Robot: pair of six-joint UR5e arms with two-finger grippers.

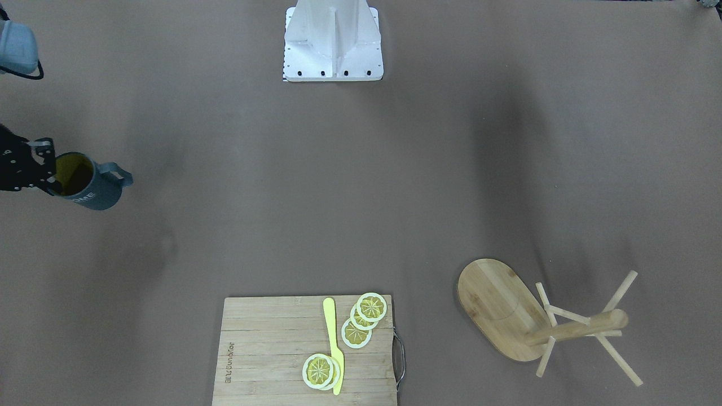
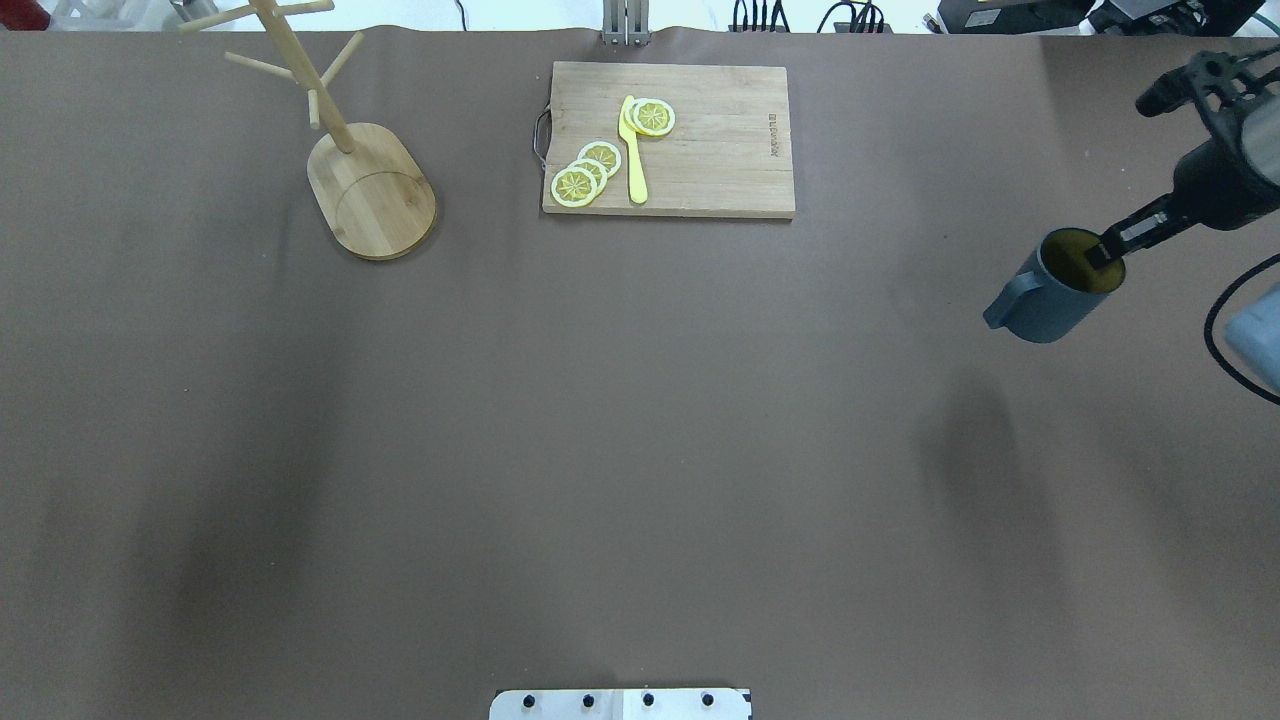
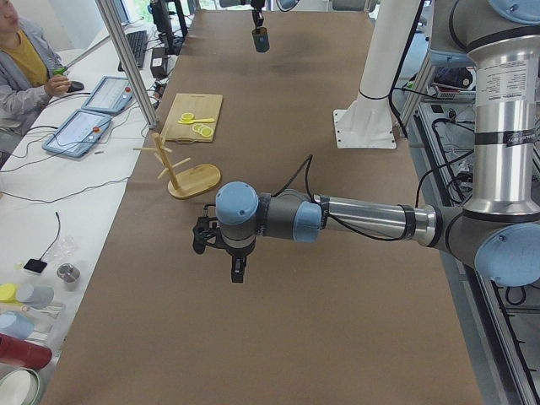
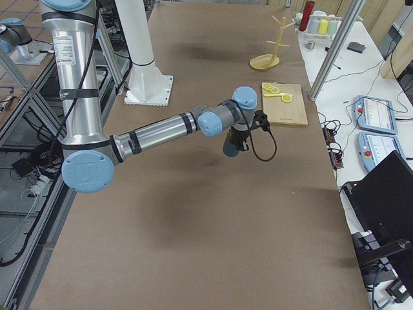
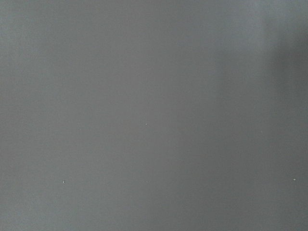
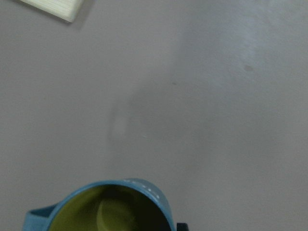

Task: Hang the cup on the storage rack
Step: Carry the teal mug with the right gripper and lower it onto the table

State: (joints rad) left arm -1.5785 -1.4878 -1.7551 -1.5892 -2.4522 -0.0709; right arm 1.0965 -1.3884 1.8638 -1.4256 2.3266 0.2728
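Observation:
The dark teal cup (image 2: 1050, 300) hangs tilted above the table at the robot's right, its handle toward the table's middle. My right gripper (image 2: 1116, 252) is shut on its rim, one finger inside the yellowish interior. The cup also shows in the front-facing view (image 1: 93, 189), held by the same gripper (image 1: 51, 176), and in the right wrist view (image 6: 110, 207). The bamboo storage rack (image 2: 375, 190) stands upright at the far left, a long way from the cup. My left gripper (image 3: 237, 263) shows only in the exterior left view, low over bare table; I cannot tell whether it is open or shut.
A slatted wooden cutting board (image 2: 720, 150) with lemon slices (image 2: 585, 175) and a yellow knife (image 2: 634, 155) lies at the far middle edge, between cup and rack. The white robot base (image 1: 333, 51) stands at the near edge. An operator sits beyond the far edge (image 3: 21, 63).

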